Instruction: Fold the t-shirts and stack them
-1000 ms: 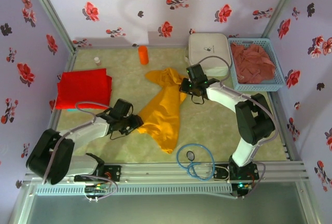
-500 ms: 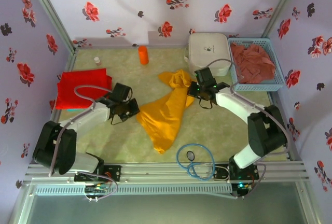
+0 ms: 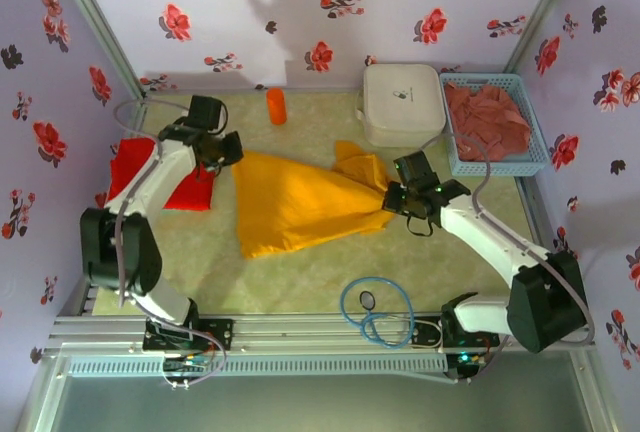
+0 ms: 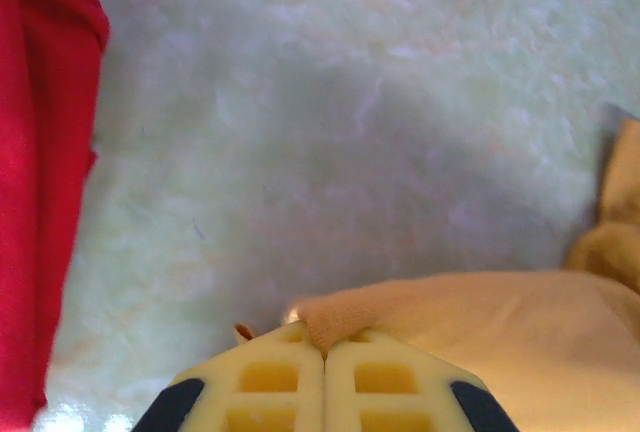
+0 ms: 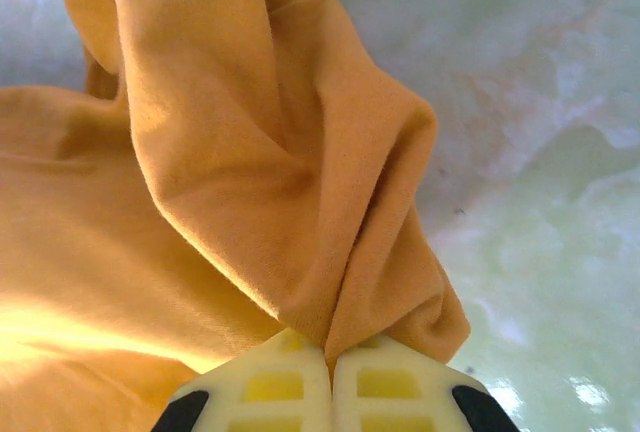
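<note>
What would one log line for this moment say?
left tool: shut on yellow shirt | right tool: shut on yellow shirt | shirt: spread between them

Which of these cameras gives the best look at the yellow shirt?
The top view: the whole yellow shirt, stretched between left claw and right claw. Left wrist view catches a pinched corner; right wrist view, bunched folds.

White hard case at upper centre-right, blue basket beside it on the right. Orange cylinder — upper centre. Blue cable coil — bottom centre.
</note>
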